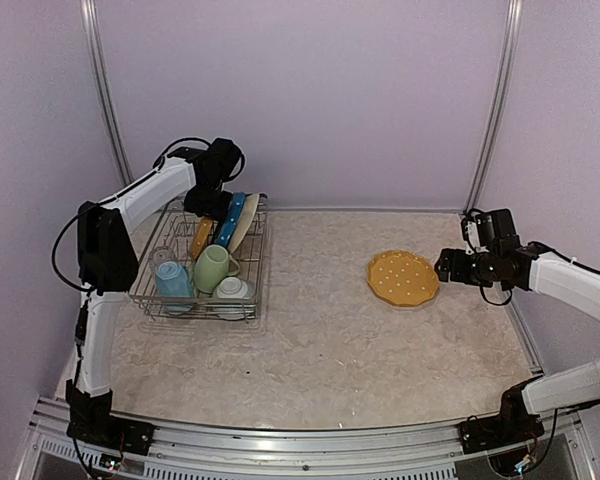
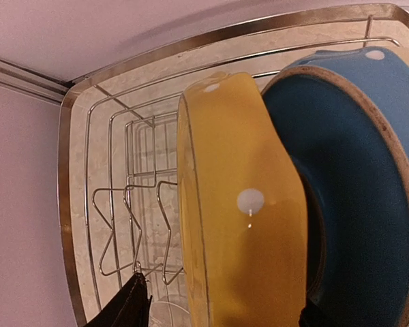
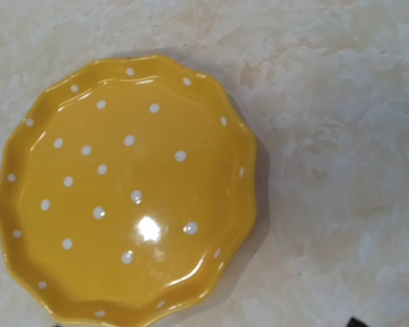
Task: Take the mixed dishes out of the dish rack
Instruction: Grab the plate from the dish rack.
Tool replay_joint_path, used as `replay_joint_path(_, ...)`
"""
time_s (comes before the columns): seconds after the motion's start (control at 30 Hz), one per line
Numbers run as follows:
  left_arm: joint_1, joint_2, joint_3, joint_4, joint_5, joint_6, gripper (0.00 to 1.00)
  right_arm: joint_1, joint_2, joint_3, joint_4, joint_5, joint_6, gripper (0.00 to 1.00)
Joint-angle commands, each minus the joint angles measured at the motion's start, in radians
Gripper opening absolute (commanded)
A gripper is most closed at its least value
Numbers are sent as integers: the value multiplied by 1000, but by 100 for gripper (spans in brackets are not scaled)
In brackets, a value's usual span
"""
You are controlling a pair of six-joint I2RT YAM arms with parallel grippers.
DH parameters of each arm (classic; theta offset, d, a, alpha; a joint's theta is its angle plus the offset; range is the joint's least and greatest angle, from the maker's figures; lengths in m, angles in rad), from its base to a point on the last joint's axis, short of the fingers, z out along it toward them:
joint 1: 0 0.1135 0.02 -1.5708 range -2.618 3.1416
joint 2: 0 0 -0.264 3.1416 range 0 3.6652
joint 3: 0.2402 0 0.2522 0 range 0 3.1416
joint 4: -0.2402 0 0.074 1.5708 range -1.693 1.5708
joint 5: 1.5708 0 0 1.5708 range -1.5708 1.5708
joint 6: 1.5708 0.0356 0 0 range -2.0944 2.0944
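The left hand (image 1: 211, 203) reaches down into the far end of the rack (image 1: 260, 270). There a yellow plate (image 2: 238, 225) stands on edge with the blue plate (image 2: 354, 204) right behind it. In the left wrist view, 1 finger (image 2: 128, 308) sits beside the yellow rim with a gap showing, and the other barely shows on the far side. The hand straddles the plate, open and not yet gripping.

The right hand (image 1: 448, 265) is open and empty, just beside the 2nd yellow plate (image 3: 123, 191). That plate lies flat on the worktop (image 1: 320, 340), well apart from the rack.

Risks, as I judge them:
- **Double pinch:** The far finger must fit the narrow slot between yellow and blue. If it rides onto the blue rim, the pinch takes 2 plates or shoves the blue one against the cream plate (image 1: 249, 221).
- **Slip:** The glazed rim is smooth and curved, so a shallow bite could slip once it bears the weight.
- **Snag:** A tilted lift could catch the dividers (image 2: 133, 225) and drag the rack, jolting the mug (image 1: 215, 267).

A straight upward pull looks safest.
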Motion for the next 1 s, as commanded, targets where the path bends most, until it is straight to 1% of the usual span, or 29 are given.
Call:
replay_joint_path(0.0,15,22,9,-33,-65,10,50,29,-18,-3,-19,2,26,87)
replay_joint_path(0.13,25,11,-2,-37,-45,8,36,46,-12,8,-15,4,34,87)
replay_joint_path(0.2,25,1,-4,-37,-36,6,33,52,-6,14,-15,6,35,87)
replay_joint_path(0.27,27,-9,-7,-41,-37,5,27,58,0,24,-19,8,36,87)
replay_joint_path(0.43,36,-15,-10,-60,-49,5,16,69,-1,33,-22,16,37,87)
replay_joint_path(0.67,33,-27,7,-88,-102,-5,9,72,0,36,-22,18,41,87)
replay_joint_path(0.8,29,-48,24,-105,-161,-8,0,74,6,36,-19,18,41,87)
replay_joint_path(0.97,15,-83,41,-112,-214,1,0,78,13,38,-13,17,41,87)
